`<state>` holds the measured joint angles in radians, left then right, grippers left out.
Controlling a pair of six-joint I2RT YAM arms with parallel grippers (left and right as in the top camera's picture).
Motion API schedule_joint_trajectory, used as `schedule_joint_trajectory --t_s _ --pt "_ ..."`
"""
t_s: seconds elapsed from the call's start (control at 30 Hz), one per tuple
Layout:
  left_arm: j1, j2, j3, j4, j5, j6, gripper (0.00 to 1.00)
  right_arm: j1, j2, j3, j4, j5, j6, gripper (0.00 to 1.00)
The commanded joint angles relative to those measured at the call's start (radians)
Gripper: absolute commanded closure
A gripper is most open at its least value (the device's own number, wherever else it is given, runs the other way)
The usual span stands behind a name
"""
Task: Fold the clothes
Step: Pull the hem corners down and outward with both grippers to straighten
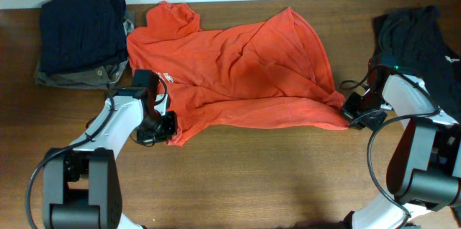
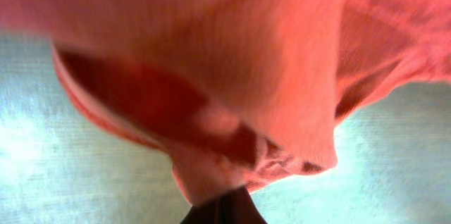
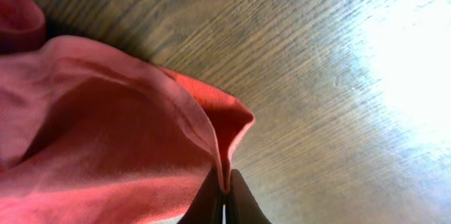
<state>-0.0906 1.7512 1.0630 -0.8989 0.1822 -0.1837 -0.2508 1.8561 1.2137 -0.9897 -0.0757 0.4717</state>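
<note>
The orange-red T-shirt [image 1: 245, 70] lies crumpled across the middle of the wooden table, with a bit of white lettering showing near its left side. My left gripper [image 1: 160, 129] is shut on the shirt's lower left corner; in the left wrist view the cloth [image 2: 232, 76] hangs bunched from the fingertips [image 2: 224, 206], lifted off the table. My right gripper [image 1: 354, 114] is shut on the shirt's lower right corner; in the right wrist view the pinched hem [image 3: 211, 132] rises from the closed fingertips [image 3: 225, 194].
A folded navy garment on a grey one [image 1: 79, 34] sits at the back left. A black garment [image 1: 421, 38] lies at the back right, behind my right arm. Bare wooden table [image 1: 274, 178] spans the front.
</note>
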Motion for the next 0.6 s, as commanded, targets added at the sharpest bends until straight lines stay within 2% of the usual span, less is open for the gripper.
schedule_joint_trajectory --t_s 0.0,0.23,0.57 --pt "0.000 -0.023 -0.003 -0.039 -0.003 -0.006 0.99 0.001 -0.011 0.036 -0.025 0.010 0.008 0.96" --pt "0.000 -0.132 -0.002 -0.141 -0.008 -0.006 0.99 0.001 -0.054 0.036 -0.090 0.115 0.046 0.96" --pt "0.000 -0.269 -0.002 -0.326 -0.008 -0.018 0.99 -0.055 -0.124 0.036 -0.181 0.122 0.065 0.96"
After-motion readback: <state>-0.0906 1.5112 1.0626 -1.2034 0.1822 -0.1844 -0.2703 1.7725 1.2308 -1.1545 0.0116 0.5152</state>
